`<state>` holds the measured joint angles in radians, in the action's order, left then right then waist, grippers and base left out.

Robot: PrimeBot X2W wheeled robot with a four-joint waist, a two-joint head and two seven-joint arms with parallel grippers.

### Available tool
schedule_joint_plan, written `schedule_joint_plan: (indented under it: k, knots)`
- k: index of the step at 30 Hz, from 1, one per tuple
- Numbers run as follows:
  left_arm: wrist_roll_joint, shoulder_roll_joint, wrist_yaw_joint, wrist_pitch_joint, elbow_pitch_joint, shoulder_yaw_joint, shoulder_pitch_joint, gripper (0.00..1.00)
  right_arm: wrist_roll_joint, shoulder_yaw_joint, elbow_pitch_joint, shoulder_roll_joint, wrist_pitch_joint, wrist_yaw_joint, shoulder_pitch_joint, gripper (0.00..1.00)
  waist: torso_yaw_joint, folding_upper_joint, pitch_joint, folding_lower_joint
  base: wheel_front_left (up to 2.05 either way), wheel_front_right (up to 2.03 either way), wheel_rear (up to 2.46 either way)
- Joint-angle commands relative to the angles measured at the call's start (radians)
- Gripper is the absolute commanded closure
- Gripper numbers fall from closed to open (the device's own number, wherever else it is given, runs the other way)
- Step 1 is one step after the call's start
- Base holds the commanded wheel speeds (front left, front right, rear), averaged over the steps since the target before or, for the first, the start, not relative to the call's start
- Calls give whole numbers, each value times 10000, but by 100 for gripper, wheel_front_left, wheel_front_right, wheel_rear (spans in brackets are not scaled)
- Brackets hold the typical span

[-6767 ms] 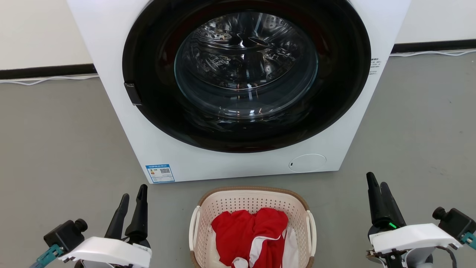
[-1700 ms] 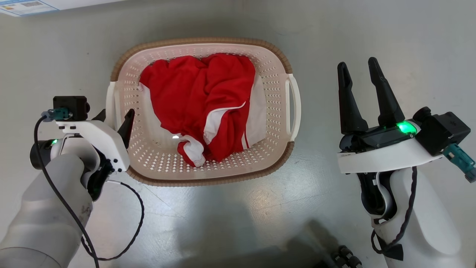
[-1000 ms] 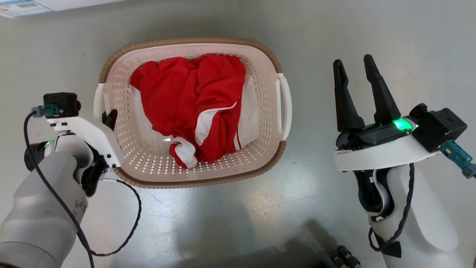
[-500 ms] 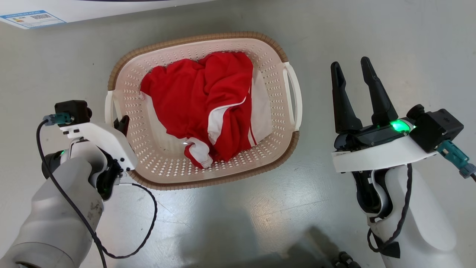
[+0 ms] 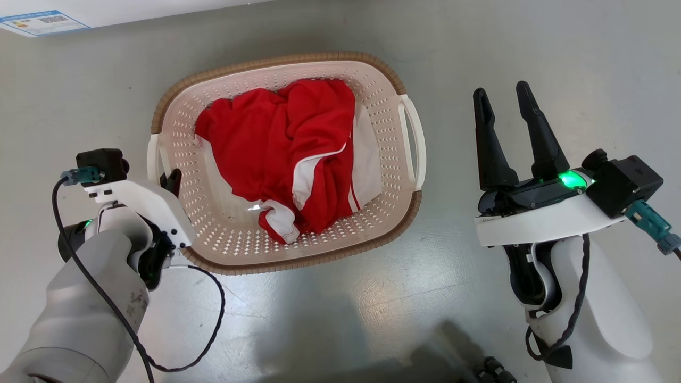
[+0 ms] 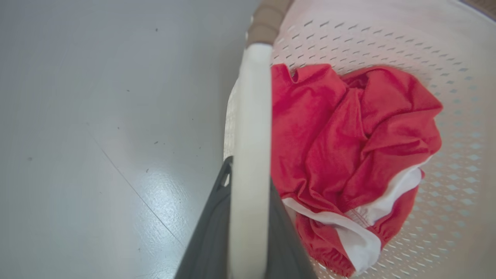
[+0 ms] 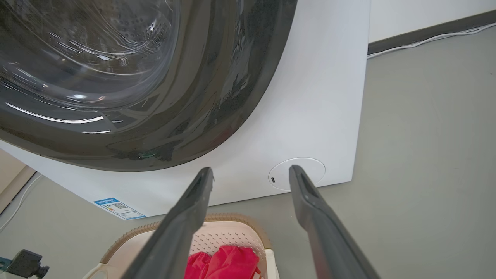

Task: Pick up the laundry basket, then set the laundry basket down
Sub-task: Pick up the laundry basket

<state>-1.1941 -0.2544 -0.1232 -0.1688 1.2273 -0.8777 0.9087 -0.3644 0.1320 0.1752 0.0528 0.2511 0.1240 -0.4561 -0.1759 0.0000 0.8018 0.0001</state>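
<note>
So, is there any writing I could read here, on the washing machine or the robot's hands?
On the washing machine, a blue label: print too small to read.
On the white casing of the right hand, a small dark marking: too blurred to read.
No other writing that I can make out.

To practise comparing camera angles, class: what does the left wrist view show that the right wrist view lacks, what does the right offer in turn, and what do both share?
Left wrist view: the left end effector closed on the laundry basket's white handle, seen close up. Right wrist view: the washer with its dark round door and blue label, framed by the open right end effector. Shared: the basket's brown rim, the red garment inside it, and the grey floor.
</note>
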Motion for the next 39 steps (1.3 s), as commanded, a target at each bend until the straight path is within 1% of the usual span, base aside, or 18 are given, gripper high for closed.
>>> schedule_joint_plan:
  k: [1,11,12,13,14,15,26,32,39]
  knots:
    - [-160,-158,-75,-120,-61,150,33,100,-84,205,-180,-26,107,67,90,0,-4,0,22,0,0,0,0]
    - [-294,-78,-75,-211,59,58,148,100,-32,205,-206,-26,107,67,52,0,21,0,182,0,0,0,0]
    - [-321,-66,-75,-214,66,59,148,85,-28,203,-204,-26,107,67,52,0,27,0,185,0,0,0,0]
    - [-343,-58,-75,-211,63,53,147,62,-24,205,-198,-26,107,67,53,0,30,0,185,0,0,0,0]
    - [-365,-56,-75,-213,46,46,144,33,-25,210,-190,-26,107,67,53,0,28,0,187,0,0,0,0]
    - [-383,-63,-75,-223,27,37,138,0,-29,213,-180,-26,107,67,51,0,22,0,186,0,0,0,0]
    - [-612,-127,-75,-198,-35,-64,2,0,-97,225,-96,-26,107,67,68,0,-31,0,41,0,0,0,0]
    - [-603,-265,-75,-264,53,-194,-90,0,-127,278,23,-26,107,67,90,0,-41,0,-200,0,0,0,0]
    - [-166,-445,-75,-636,34,-635,-188,0,-152,276,182,-26,107,67,136,0,-25,0,-662,0,0,0,0]
